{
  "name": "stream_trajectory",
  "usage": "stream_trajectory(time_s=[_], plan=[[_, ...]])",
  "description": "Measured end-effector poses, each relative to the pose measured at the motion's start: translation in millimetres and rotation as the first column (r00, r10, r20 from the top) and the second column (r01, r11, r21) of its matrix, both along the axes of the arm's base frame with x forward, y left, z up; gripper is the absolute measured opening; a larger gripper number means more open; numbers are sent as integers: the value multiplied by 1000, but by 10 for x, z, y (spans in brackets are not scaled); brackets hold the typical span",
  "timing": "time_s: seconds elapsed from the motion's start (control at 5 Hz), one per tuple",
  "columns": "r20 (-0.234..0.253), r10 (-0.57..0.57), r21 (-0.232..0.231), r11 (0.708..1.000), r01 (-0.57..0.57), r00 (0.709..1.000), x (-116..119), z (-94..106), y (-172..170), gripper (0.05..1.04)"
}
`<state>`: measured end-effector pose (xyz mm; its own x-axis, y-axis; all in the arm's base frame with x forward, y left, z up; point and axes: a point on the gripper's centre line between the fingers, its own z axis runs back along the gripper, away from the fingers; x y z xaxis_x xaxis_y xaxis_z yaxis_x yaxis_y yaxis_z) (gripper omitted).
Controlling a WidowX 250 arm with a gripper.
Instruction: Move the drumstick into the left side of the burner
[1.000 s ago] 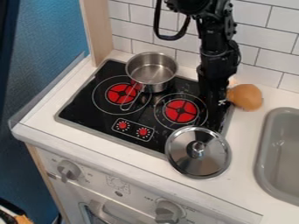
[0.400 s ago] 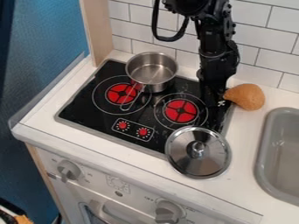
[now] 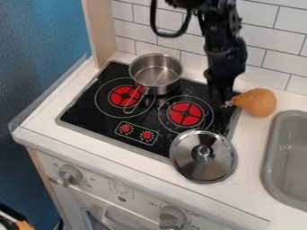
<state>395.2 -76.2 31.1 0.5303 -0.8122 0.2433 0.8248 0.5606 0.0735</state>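
While gripper hangs over cooktop — drumstick points narrow end toward it.

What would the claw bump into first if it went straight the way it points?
Probably the stove below. The claw already grips the drumstick by its thin end; the height is unclear.

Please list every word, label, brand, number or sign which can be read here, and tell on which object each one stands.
None can be read with certainty.
Dial panel on the black cooktop: marks too small to read.
Left oven knob: marks beside it, too small.
Right oven knob: marks near it, too blurred.
Square print between the knobs: too faint.
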Motion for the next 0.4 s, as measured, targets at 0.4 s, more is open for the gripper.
stream_trajectory(time_s=[0.4], plan=[[109, 111, 31, 993, -115, 988, -275, 552, 487, 108]])
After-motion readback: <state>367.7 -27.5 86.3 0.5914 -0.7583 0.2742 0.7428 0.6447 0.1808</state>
